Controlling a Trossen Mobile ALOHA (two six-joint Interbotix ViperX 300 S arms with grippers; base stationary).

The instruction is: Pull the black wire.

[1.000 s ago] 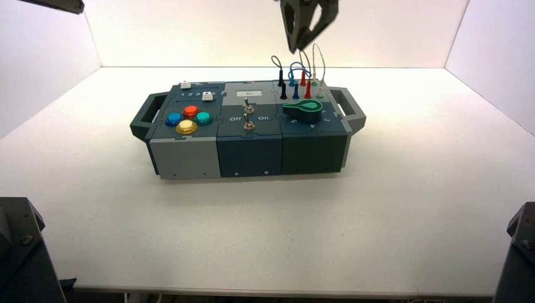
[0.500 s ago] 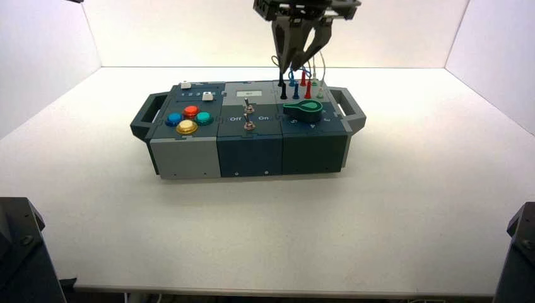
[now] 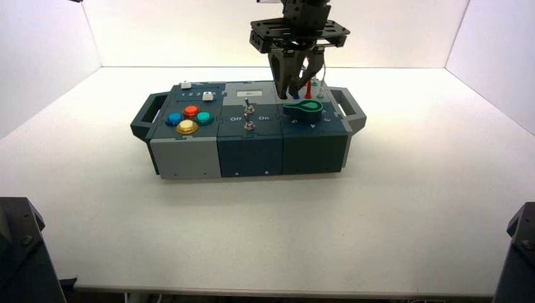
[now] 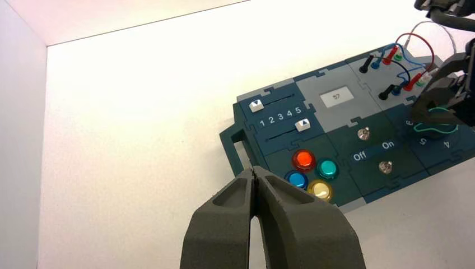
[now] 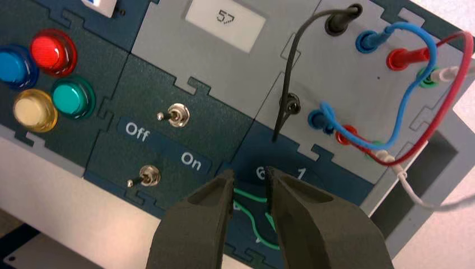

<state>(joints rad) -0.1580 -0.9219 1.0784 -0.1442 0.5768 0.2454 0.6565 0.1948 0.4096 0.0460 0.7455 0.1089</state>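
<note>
The right gripper (image 5: pixel 250 180) is hovering, jaws narrowly parted, over the thin, floppy black looped wire (image 5: pixel 288 73). Gripping its rigid slim plug (image 5: pixel 343 19) seems safest; the left gripper (image 4: pixel 255 174) is sitting closed, idle.

Display (image 5: pixel 225 19) reads 57; switch label (image 5: pixel 163 145) "Off" / "On"; knob dial (image 5: pixel 280 173) shows 6, 1; slider scale (image 4: pixel 279 116) 1 2 3 4 5.
</note>
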